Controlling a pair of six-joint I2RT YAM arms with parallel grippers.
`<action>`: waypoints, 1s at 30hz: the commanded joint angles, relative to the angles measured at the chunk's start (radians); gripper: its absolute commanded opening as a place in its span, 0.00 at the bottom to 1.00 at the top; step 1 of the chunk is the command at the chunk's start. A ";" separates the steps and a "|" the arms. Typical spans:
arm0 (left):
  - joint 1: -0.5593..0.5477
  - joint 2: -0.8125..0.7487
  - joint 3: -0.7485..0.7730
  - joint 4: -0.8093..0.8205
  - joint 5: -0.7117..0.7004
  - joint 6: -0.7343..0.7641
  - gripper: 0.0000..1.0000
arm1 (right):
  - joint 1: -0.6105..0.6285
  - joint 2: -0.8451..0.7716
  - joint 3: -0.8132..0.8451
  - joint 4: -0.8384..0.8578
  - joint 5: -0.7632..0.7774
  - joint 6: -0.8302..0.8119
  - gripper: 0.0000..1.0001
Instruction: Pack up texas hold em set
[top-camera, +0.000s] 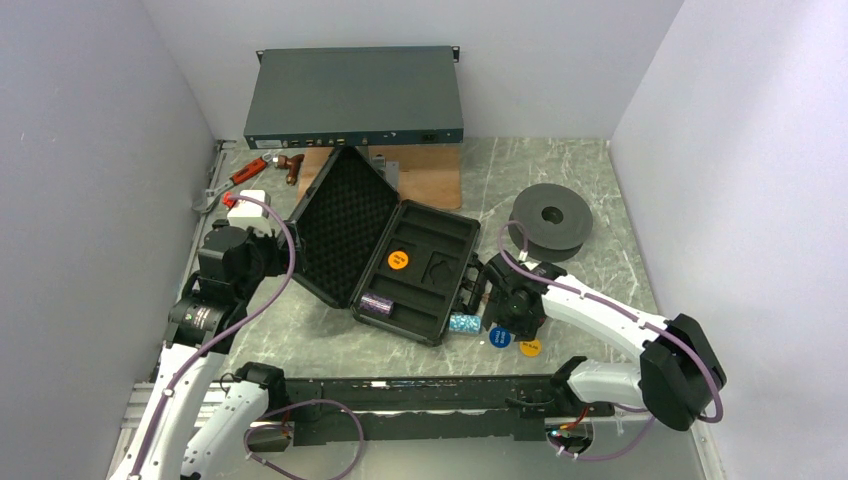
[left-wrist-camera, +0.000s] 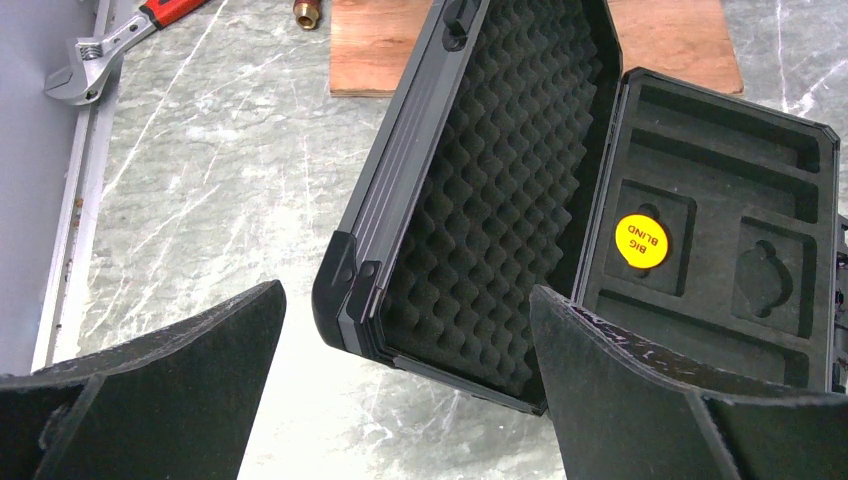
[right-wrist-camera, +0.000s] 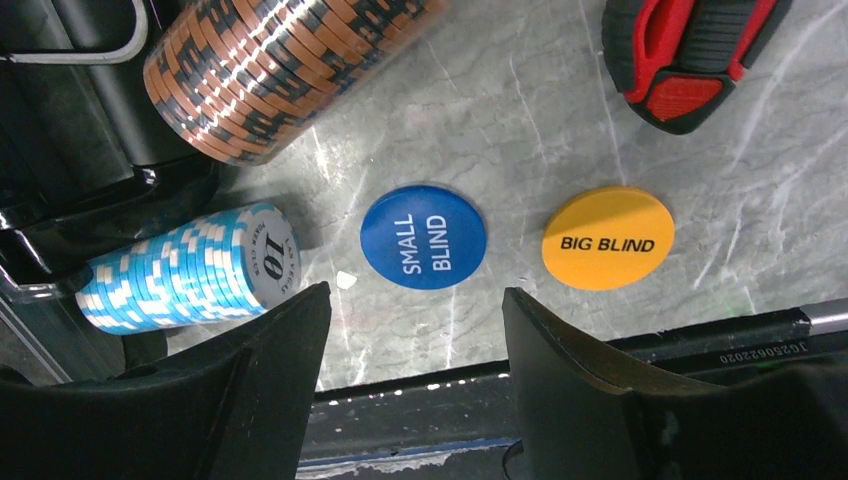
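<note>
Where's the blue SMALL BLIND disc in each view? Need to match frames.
Top external: blue SMALL BLIND disc, low in the frame, right of centre.
Left wrist: not in it.
Right wrist: centre of frame.
Shared landmark: light blue chip roll, just left of the disc in both.

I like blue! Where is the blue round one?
In the right wrist view, the blue disc lies between the teal chip roll on its left and the yellow disc.
</note>
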 joint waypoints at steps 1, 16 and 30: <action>0.004 -0.008 -0.006 0.030 0.010 0.009 0.99 | -0.004 0.030 0.001 0.041 0.008 0.004 0.67; 0.004 -0.012 -0.004 0.028 0.010 0.008 0.99 | -0.004 0.070 -0.010 0.052 0.037 0.010 0.67; 0.003 -0.014 -0.003 0.027 0.013 0.007 0.99 | -0.005 0.117 -0.020 0.094 0.032 -0.005 0.65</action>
